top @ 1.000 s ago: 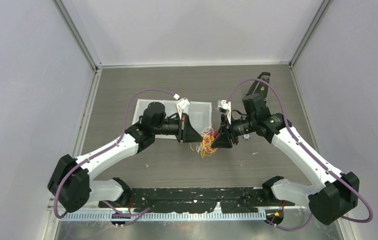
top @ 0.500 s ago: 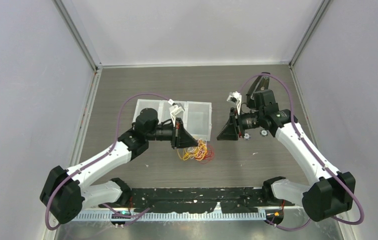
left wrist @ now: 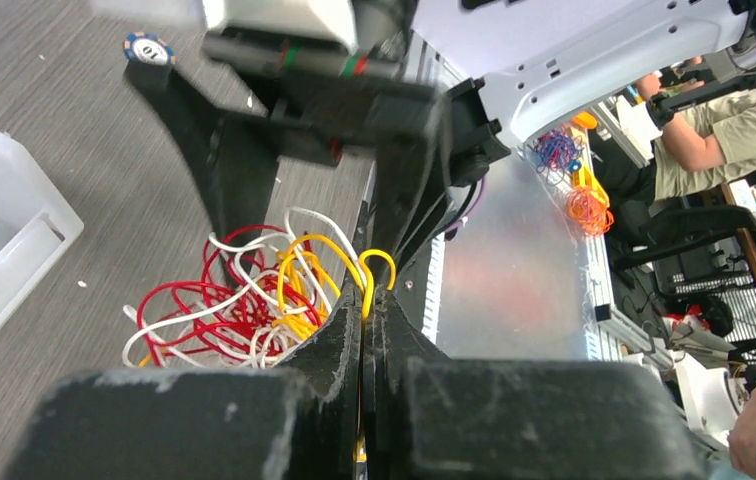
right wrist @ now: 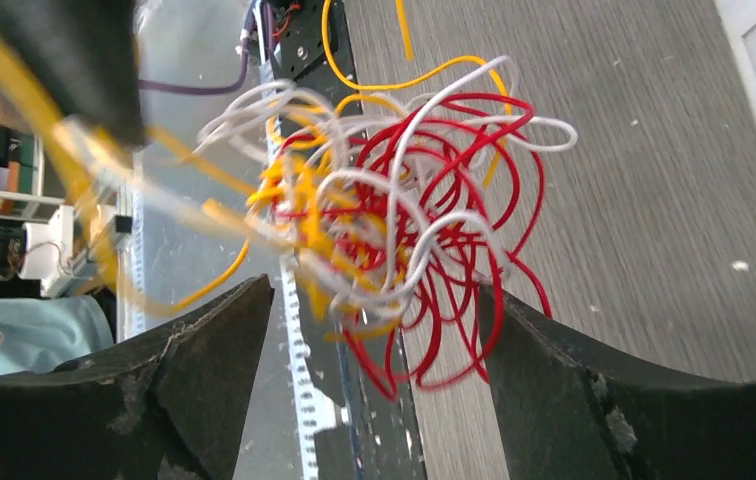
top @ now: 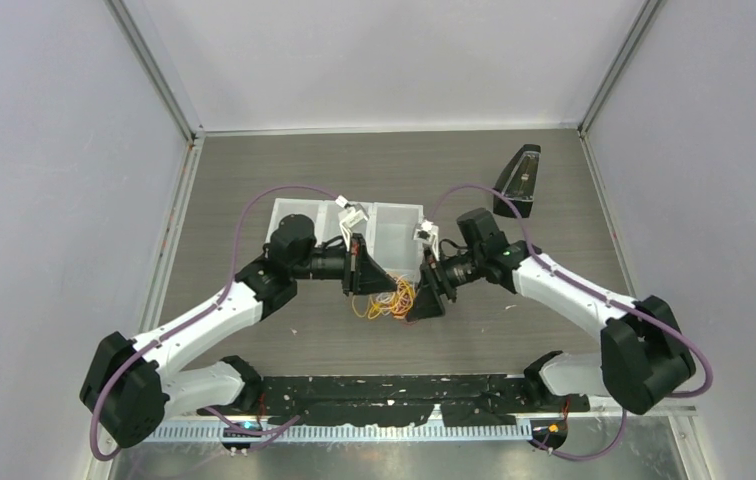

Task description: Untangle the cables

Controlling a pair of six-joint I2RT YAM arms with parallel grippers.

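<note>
The cables [top: 391,300] are a tangled bunch of thin red, white and yellow wires hanging from my left gripper over the wooden table, just in front of the white tray. My left gripper [top: 389,286] comes in from the left and is shut on a yellow cable [left wrist: 367,285] that loops out above its tips [left wrist: 367,300]. The rest of the bunch [left wrist: 244,300] hangs to the left of those tips. My right gripper [top: 417,308] reaches in from the right. Its jaws [right wrist: 379,292] stand open, with the red and white loops [right wrist: 424,220] hanging between the fingertips, not pinched.
A white compartment tray [top: 401,222] stands right behind the bunch; its corner [left wrist: 4,250] shows in the left wrist view. A black wedge-shaped piece [top: 519,180] sits at the back right. A black rail [top: 404,388] runs along the near edge.
My right gripper swung back from the right, down to the bunch, and opened wide. The left gripper stayed shut on the yellow cable, having earlier dragged the bunch slightly left and nearer.
</note>
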